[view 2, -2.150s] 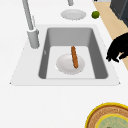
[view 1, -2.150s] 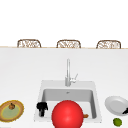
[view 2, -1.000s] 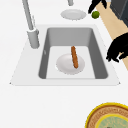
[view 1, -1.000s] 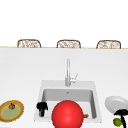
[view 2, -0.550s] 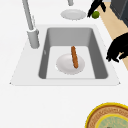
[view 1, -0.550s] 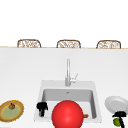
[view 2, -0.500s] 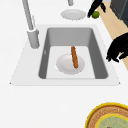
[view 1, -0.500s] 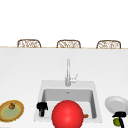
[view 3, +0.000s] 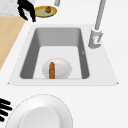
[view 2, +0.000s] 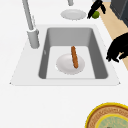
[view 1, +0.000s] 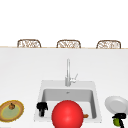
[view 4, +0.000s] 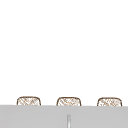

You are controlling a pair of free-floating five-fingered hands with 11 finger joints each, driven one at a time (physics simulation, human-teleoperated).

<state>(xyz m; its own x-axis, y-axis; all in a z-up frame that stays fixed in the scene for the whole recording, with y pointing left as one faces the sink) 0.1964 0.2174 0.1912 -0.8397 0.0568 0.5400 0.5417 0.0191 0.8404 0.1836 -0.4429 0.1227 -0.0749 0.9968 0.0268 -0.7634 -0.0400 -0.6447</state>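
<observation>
My right hand [view 1: 119, 116] hovers at the counter's front right, just in front of a white plate [view 1: 115, 103]. Its fingers are open over a small green fruit [view 1: 116, 122]. In the left side view the right hand [view 2: 96, 7] has the green fruit [view 2: 95, 15] under its fingers, beside the white plate [view 2: 73, 14]. My left hand [view 1: 42, 108] hangs idle over the sink's front left rim, fingers relaxed, holding nothing. In the basin [view 2: 72, 37] a brown sausage [view 2: 74, 57] lies on a white dish [view 2: 65, 65].
A large red ball [view 1: 67, 114] hides the basin's front. The faucet [view 1: 68, 72] stands behind the sink. A yellow plate [view 1: 17, 111] with a brown item [view 1: 11, 106] sits on the counter at the left. Chair backs [view 1: 68, 44] line the far edge.
Since about two seconds ago my right hand has come down over the green fruit. In the last second nothing has visibly moved. The left hand is still.
</observation>
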